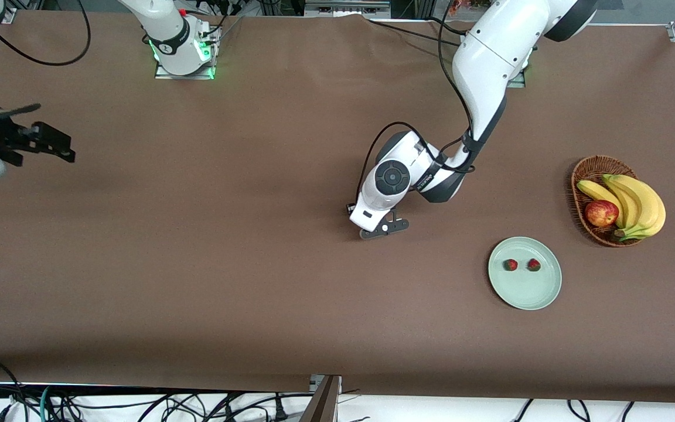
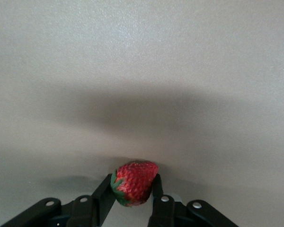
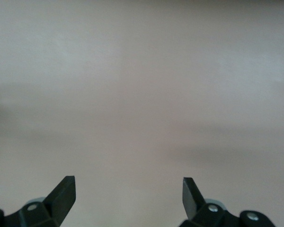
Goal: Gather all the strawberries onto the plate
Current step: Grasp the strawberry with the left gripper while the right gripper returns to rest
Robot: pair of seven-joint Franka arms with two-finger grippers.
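My left gripper is low over the middle of the table, shut on a red strawberry with a green cap, which shows between its fingers in the left wrist view. That berry is hidden under the hand in the front view. Two more strawberries lie side by side on the pale mint-green plate, toward the left arm's end of the table. My right gripper waits open and empty over the right arm's end of the table; its wrist view shows only bare tabletop.
A brown wicker basket with bananas and a red apple stands beside the plate, farther from the front camera. Cables hang along the table's front edge.
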